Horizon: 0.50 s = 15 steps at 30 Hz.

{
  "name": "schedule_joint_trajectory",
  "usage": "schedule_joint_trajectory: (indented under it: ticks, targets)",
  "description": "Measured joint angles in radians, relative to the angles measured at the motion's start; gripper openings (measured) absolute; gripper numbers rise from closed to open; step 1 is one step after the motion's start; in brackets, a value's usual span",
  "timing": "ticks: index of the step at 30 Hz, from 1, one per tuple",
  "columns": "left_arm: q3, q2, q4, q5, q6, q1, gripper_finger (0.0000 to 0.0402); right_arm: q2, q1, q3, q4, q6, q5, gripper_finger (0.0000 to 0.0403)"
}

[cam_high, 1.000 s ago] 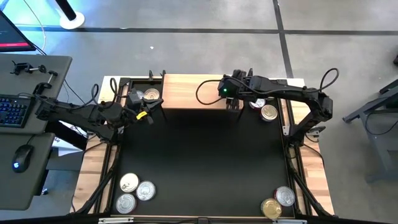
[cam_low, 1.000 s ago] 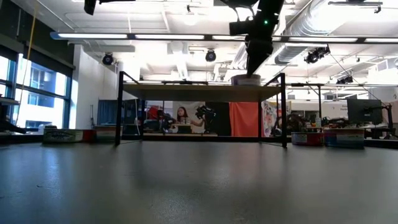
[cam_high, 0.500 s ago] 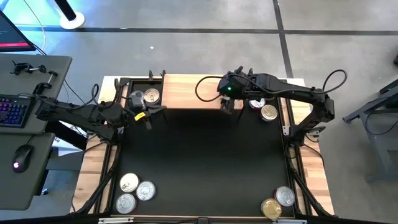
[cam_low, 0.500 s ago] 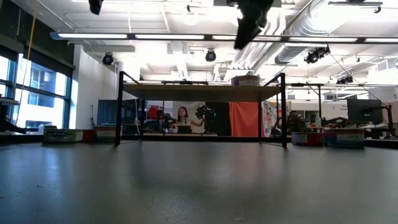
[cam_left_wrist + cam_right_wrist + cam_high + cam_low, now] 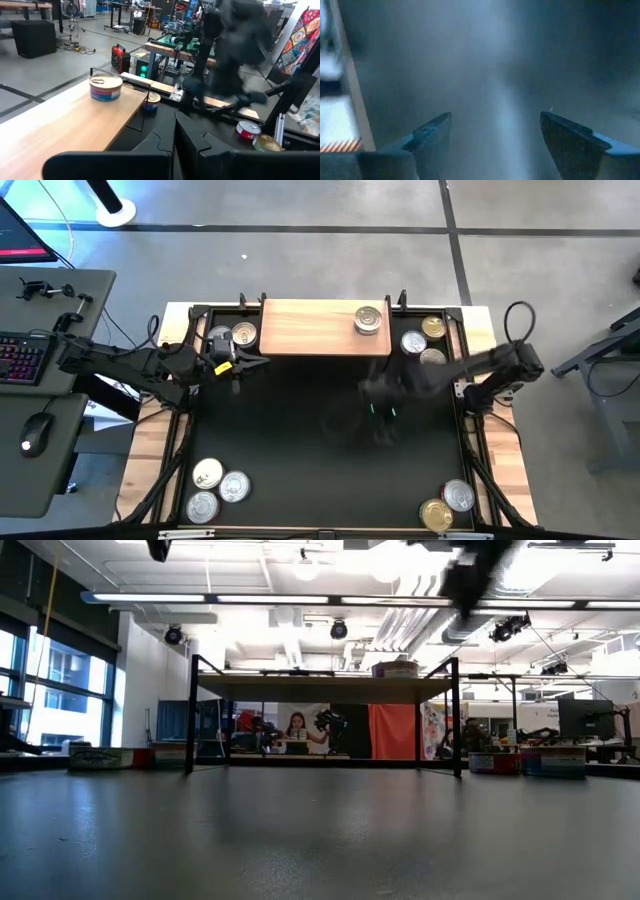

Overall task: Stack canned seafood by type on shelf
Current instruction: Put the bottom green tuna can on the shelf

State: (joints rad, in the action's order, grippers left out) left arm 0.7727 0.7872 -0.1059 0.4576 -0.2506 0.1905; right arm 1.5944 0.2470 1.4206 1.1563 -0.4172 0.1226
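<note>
1. Black matting (image 5: 300, 440) covers our table, with the wooden shelf (image 5: 310, 325) along its far edge.
2. We see the right gripper (image 5: 378, 395) blurred above the mat, its jaws spread wide and empty.
3. Our left gripper (image 5: 250, 362) hovers near the shelf's left end, fingers closed together.
4. Since a second ago, the right gripper has left the shelf; one can (image 5: 368, 319) now sits there uncovered.

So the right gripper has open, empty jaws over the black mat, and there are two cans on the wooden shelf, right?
Only one can sits on the shelf, as the high view shows. The rest holds: the right gripper is open and empty over the black mat.
</note>
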Motion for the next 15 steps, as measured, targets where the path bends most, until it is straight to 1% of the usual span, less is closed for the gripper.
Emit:
schedule_joint_trajectory:
  ticks: [4, 7, 9, 13, 15]
  targets:
    - [0.0, 0.0, 0.0, -0.002, -0.01, 0.0, 0.0, 0.0, 0.189, -0.149, -0.05, -0.219, 0.129, 0.0293]
    - [0.0, 0.0, 0.0, -0.005, -0.01, 0.0, 0.0, 0.001, 0.33, -0.254, -0.156, -0.41, 0.246, 0.0293]
    - [0.0, 0.0, 0.0, -0.006, -0.01, 0.0, 0.0, 0.001, 0.41, -0.304, -0.226, -0.54, 0.296, 0.0293]
    - [0.0, 0.0, 0.0, -0.006, -0.009, 0.0, 0.0, 0.001, 0.517, -0.334, -0.301, -0.744, 0.313, 0.0288]
    - [0.0, 0.0, 0.0, -0.006, -0.009, 0.0, 0.0, 0.001, 0.553, -0.34, -0.331, -0.816, 0.324, 0.0272]
